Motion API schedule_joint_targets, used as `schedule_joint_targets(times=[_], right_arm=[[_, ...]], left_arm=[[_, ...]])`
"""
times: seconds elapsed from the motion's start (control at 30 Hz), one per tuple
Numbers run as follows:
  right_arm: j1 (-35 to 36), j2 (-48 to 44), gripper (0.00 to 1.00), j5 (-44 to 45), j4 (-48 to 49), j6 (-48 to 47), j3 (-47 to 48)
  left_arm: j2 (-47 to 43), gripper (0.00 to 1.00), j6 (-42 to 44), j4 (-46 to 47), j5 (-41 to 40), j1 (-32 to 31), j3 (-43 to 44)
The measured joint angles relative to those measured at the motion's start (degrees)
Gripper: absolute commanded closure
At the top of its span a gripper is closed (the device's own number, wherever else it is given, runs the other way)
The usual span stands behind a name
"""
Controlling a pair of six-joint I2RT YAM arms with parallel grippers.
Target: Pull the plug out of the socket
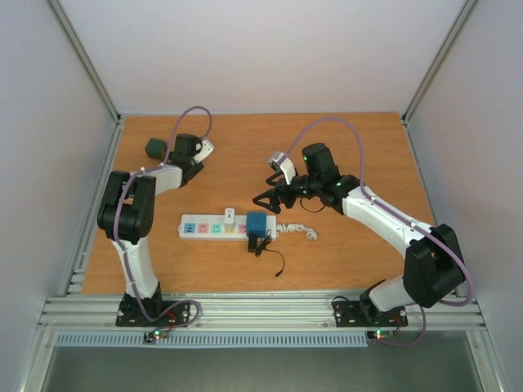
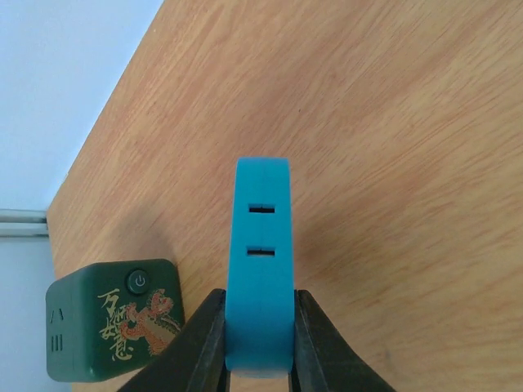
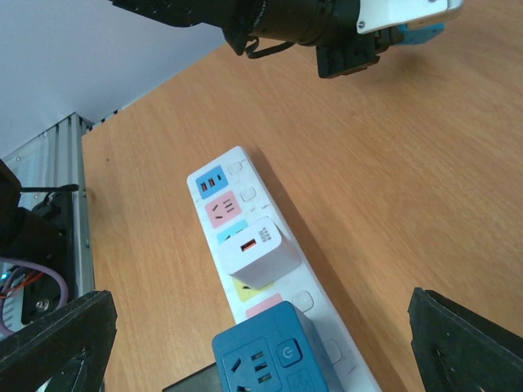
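Right claw (image 3: 261, 343), released, hangs directly above the socket (image 3: 234, 167) on the desk (image 3: 392, 163). Beneath it sits the white charger (image 3: 255, 255): likely rigid, light, smooth; take its flat sides. Farther off, left claw (image 2: 259, 327) is clenched on a blue plug (image 2: 261, 245).

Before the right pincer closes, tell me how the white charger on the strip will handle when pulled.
The white charger looks like rigid, smooth-sided plastic, so it may slip in a light grip. The power strip seems unfastened, so it would probably lift with it.

Smooth white plastic socket (image 1: 204, 229), matt blue plastic plug (image 2: 260, 269), grained wooden table (image 1: 343, 139).
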Motion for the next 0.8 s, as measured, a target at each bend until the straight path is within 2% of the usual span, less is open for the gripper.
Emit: schedule_joint_targets(times=[0.27, 0.5, 0.6, 0.7, 0.8], right_arm=[[-0.1, 2.5, 0.01, -0.5, -1.0, 0.0, 0.0], [-0.1, 2.7, 0.01, -0.6, -1.6, 0.0, 0.0], [-0.1, 2.7, 0.01, -0.6, -1.7, 0.0, 0.0], [-0.1, 2.7, 0.01, -0.6, -1.7, 0.0, 0.0], [-0.1, 2.7, 0.02, -0.6, -1.7, 0.0, 0.0]], left_arm=[[4.9, 0.98, 3.6, 3.6, -5.2, 0.0, 2.1], [6.8, 0.89, 5.4, 6.8, -6.7, 0.1, 2.5], [7.0, 0.79, 5.4, 7.1, -6.7, 0.2, 2.5], [7.0, 0.63, 5.2, 6.9, -6.5, 0.2, 2.6], [7.0, 0.5, 4.5, 4.5, -5.1, 0.4, 2.6]])
